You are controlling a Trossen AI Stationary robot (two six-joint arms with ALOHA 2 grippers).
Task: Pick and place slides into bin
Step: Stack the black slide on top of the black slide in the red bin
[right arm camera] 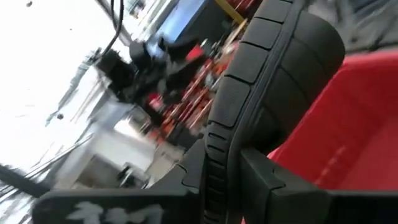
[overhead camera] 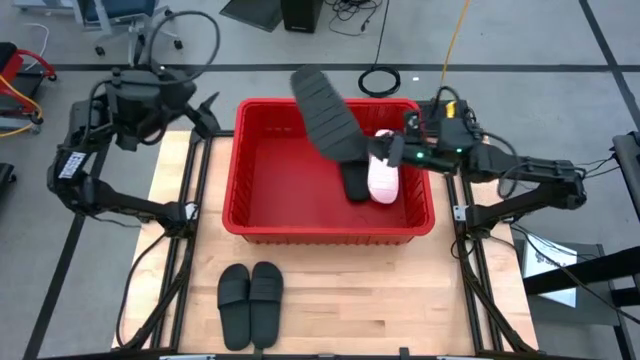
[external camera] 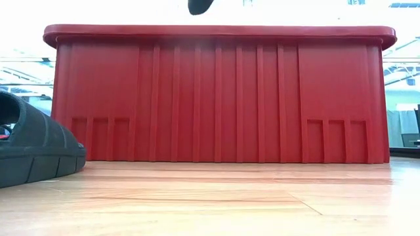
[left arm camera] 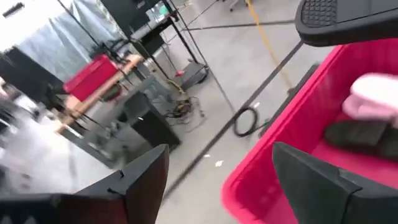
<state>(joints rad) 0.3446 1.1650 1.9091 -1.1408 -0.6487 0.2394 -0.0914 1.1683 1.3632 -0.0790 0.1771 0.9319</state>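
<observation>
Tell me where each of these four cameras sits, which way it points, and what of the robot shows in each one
High view: overhead, straight down on the bin, both arms, left gripper parked at its left.
Low view: table height, level at the bin wall; no arm.
Left wrist view: past open fingers at the bin corner.
Right wrist view: fingers shut on a black slide.
Shared: that black slide shows in high, right wrist.
</observation>
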